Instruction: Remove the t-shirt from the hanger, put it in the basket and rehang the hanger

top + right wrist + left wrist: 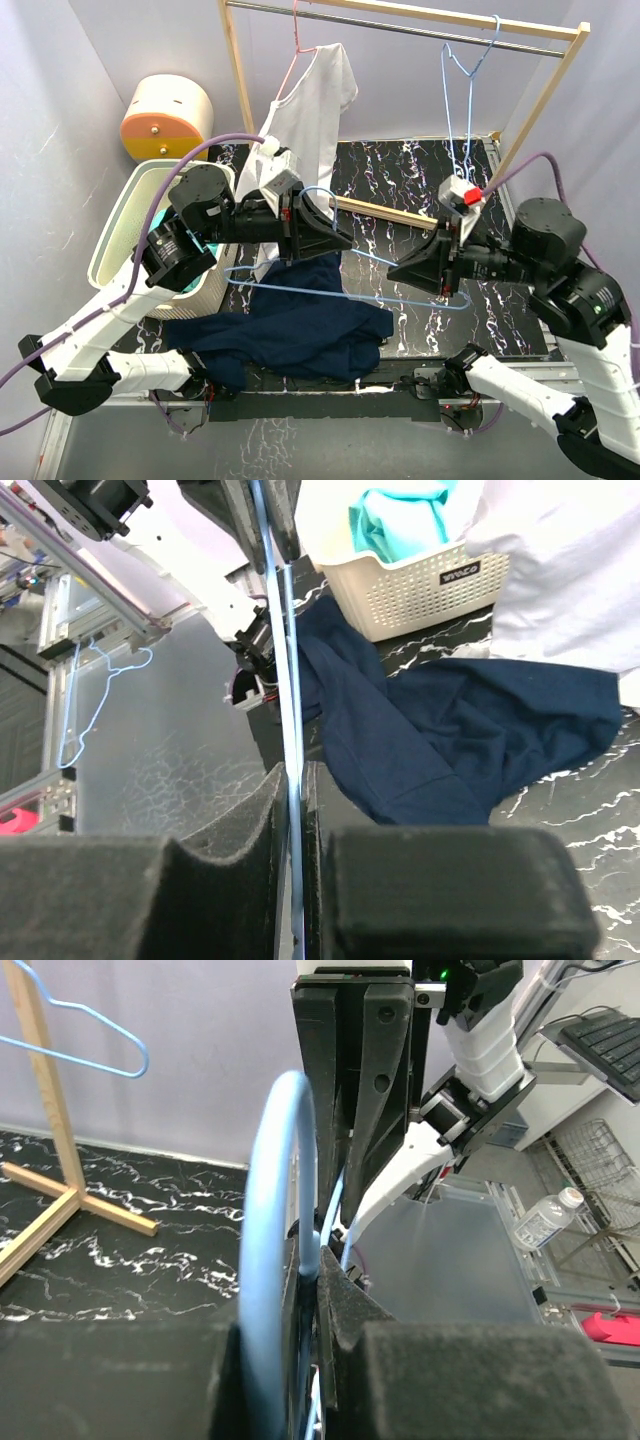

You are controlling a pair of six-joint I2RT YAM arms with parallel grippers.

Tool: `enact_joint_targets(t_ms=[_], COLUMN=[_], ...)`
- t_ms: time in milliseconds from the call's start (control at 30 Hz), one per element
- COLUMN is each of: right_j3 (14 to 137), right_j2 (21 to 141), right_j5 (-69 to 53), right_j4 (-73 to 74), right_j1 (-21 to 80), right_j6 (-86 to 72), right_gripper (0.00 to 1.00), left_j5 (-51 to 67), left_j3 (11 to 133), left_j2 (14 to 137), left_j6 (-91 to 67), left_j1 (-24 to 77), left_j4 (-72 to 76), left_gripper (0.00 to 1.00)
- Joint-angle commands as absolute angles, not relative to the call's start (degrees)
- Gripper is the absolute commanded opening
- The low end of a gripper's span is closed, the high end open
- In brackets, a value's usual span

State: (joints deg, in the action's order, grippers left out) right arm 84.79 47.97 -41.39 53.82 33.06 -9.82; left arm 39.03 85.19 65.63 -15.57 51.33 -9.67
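Observation:
A light blue wire hanger (pixel 330 292) is held level above the table between both grippers. My left gripper (pixel 345 240) is opening on it by the hook, whose curve shows in the left wrist view (pixel 262 1260) beside the nearly closed gripper (pixel 315 1280). My right gripper (pixel 395 270) is shut on the hanger's wire (pixel 285 680), pinched at the tips (pixel 296 780). The navy t-shirt (pixel 290 330) lies crumpled on the table under the hanger, also in the right wrist view (pixel 450 730). I cannot tell whether its top edge still touches the wire.
A wooden rack (pixel 400 15) at the back carries a white t-shirt (pixel 310 110) on a pink hanger and a bare blue hanger (pixel 465 90). A white basket (pixel 130 230) with teal cloth stands at the left. A round yellow and orange container (pixel 165 115) sits behind it.

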Motion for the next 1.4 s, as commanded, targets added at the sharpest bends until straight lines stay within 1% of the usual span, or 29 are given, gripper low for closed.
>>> enact_joint_targets(t_ms=[0, 33, 133, 167, 233, 333, 400, 467, 567, 700, 833, 1067, 1200, 1367], right_j3=[85.91, 86.28, 88.63, 89.66, 91.98, 94.86, 95.43, 95.37, 94.9, 93.28, 92.2, 88.57, 87.61, 89.25], right_j2=[44.25, 43.42, 41.37, 40.99, 40.83, 42.17, 43.32, 45.0, 47.71, 51.23, 54.61, 57.52, 59.4, 63.21], right_j5=[-31.78, -29.96, -24.96, -22.92, -18.3, -10.07, -5.67, -0.9, 6.29, 14.28, 20.44, 28.36, 29.82, 30.4], right_j4=[54.39, 55.23, 57.38, 58.08, 59.3, 59.64, 57.7, 54.28, 48.05, 37.63, 30.1, 17.13, 13.01, 12.57], right_j1=[32.46, 32.5, 32.44, 32.42, 32.5, 32.43, 32.49, 32.39, 32.49, 32.43, 32.48, 32.48, 32.49, 32.43], right_j6=[-9.76, -10.14, -11.29, -11.78, -12.94, -14.78, -15.65, -16.49, -17.57, -17.48, -16.7, -14.32, -13.58, -13.05], right_gripper=[0.08, 0.08, 0.08, 0.08, 0.08, 0.08, 0.08, 0.08, 0.08, 0.08, 0.08, 0.08, 0.08, 0.08], left_j5=[38.3, 36.5, 29.74, 26.68, 20.53, 13.64, 11.64, 11.24, 11.84, 10.91, 10.02, 5.6, 4.68, 5.33], left_j3=[84.89, 84.57, 83.19, 82.79, 82.07, 80.55, 79.47, 78.59, 78.18, 77.86, 75.06, 70.99, 69.29, 66.71], left_j2=[63.73, 63.27, 61.46, 60.67, 59.08, 56.22, 54.53, 53.3, 53.37, 54.95, 55.32, 53.13, 52.34, 52.65], left_j6=[-15.47, -15.14, -13.57, -12.98, -11.74, -10.7, -10.53, -10.12, -9.41, -8.79, -9.37, -10.11, -10.78, -12.0], left_j1=[51.52, 51.53, 51.51, 51.55, 51.54, 51.57, 51.52, 51.52, 51.5, 51.56, 51.51, 51.57, 51.55, 51.53], left_j4=[-8.15, -8.77, -10.9, -11.78, -13.59, -15.24, -15.59, -16.34, -19.48, -25.92, -29.42, -33.21, -34.1, -34.35], left_gripper=[0.13, 0.28, 0.52, 0.57, 0.61, 0.63, 0.64, 0.67, 0.68, 0.68, 0.67, 0.65, 0.66, 0.66])
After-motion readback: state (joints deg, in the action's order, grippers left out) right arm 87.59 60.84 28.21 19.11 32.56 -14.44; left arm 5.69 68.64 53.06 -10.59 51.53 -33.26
